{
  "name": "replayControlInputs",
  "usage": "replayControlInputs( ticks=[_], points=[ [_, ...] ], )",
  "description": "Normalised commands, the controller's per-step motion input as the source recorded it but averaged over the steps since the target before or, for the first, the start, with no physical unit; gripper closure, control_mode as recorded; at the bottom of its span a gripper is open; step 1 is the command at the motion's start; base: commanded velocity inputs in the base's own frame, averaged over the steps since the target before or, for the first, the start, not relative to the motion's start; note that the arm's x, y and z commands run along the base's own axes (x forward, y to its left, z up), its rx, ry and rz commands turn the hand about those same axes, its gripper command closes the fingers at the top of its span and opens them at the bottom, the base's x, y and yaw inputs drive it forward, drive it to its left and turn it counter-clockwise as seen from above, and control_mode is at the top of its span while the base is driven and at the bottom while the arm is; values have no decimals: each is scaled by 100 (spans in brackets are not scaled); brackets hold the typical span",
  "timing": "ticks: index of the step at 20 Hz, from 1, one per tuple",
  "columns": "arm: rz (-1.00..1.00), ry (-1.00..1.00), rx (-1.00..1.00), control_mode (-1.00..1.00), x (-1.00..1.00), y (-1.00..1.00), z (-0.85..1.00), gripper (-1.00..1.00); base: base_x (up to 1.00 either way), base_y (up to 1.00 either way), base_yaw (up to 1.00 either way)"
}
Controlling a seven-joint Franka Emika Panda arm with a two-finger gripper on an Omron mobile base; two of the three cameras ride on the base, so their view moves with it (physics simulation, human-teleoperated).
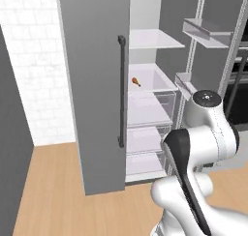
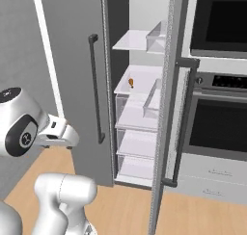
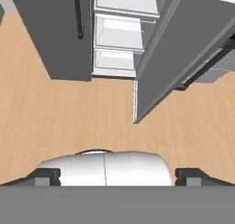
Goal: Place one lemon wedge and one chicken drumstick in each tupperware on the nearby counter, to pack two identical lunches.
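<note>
Fridge [image 1: 97, 85] door open; chicken drumstick [image 1: 136, 81] lies on middle shelf [image 1: 155, 78], untouched. Pincer [image 3: 117, 175] spread wide, empty, aimed down at wooden floor [image 3: 55, 122], well apart from fridge. Judgement: task barely begun; all fetching and packing left.

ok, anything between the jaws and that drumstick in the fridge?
Nothing visible blocks it. The drumstick lies on a fridge shelf with the right door swung open; the shut left door is off to the side. The gripper, jaws open, points down at the floor, well short of the shelf.
</note>
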Motion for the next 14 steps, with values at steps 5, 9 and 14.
replayControlInputs(
  ticks=[5, 9, 14],
  points=[
    [0, 0, 0, 100, 0, 0, 0, -100, 96, -14, -1],
    [0, 0, 0, 100, 0, 0, 0, -100, 72, -30, 0],
    [0, 0, 0, 100, 0, 0, 0, -100, 42, -36, 0]
  ],
)
